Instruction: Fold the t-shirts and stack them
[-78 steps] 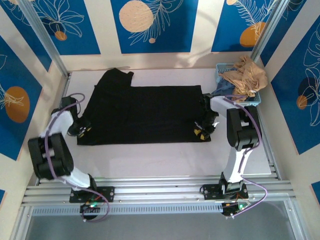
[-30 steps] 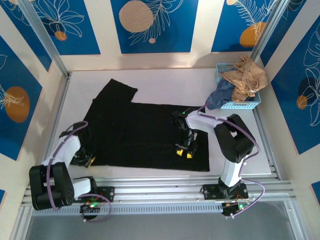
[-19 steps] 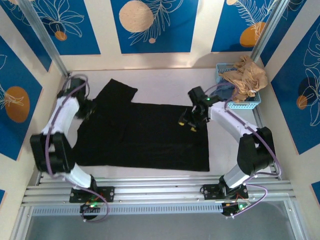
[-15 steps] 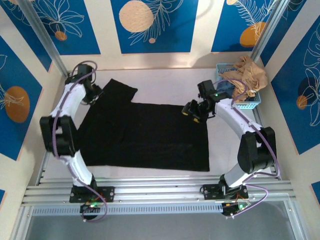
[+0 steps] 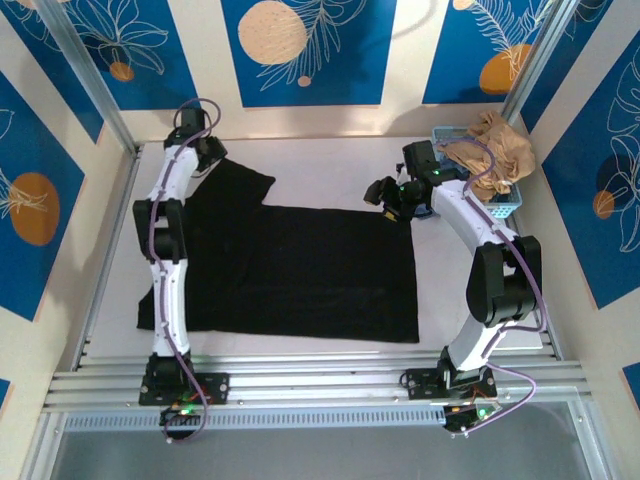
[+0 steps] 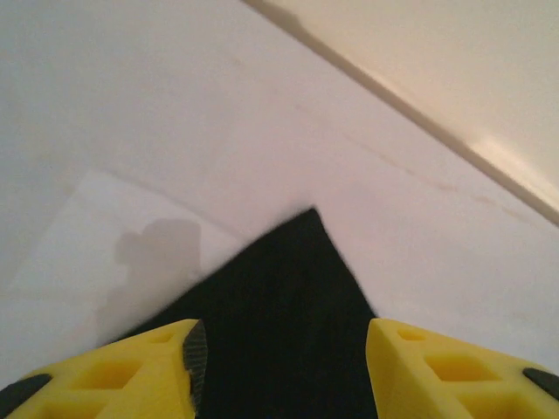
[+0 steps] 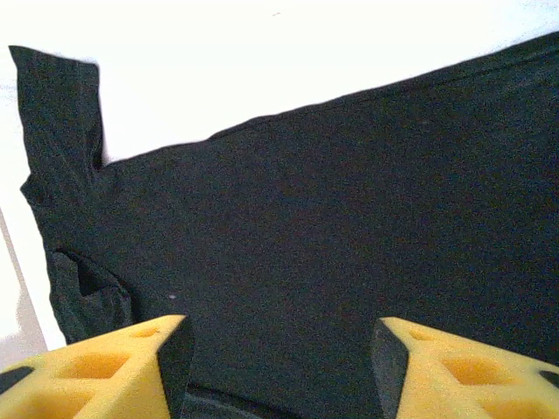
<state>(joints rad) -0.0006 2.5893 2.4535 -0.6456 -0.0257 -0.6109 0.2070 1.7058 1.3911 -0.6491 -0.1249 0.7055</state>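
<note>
1. One black t-shirt [image 5: 300, 265] lies spread flat on the white table [image 5: 330, 160]. It fills the middle of the top view from the left side to just right of centre, and its lower edge runs near the table's bottom edge
2. One sleeve [image 5: 240, 175] of that shirt points toward the upper left of the top view
3. Two arms reach up the frame. The left gripper [image 5: 205, 150] is at the upper left, by the sleeve's far corner. The right gripper [image 5: 385, 195] is at the upper right of centre, by the shirt's upper right corner
4. In the left wrist view, the left gripper [image 6: 281, 340] shows two yellow fingers [image 6: 131, 375] at the bottom of the frame, standing well apart. One pointed corner of the black cloth [image 6: 288, 297] lies flat on the table between them, and nothing is clamped. Whether the fingers touch the cloth cannot be told
5. In the right wrist view, the right gripper [image 7: 279, 336] also shows two yellow fingers [image 7: 454, 367] spread apart at the bottom, empty. The black shirt [image 7: 306, 218] covers most of that frame, with one sleeve [image 7: 61, 113] at its upper left
6. One blue basket [image 5: 505, 205] sits in the table's upper right corner, near the right gripper
7. One crumpled tan cloth [image 5: 495, 145] is heaped in the basket and rises above its rim
</note>
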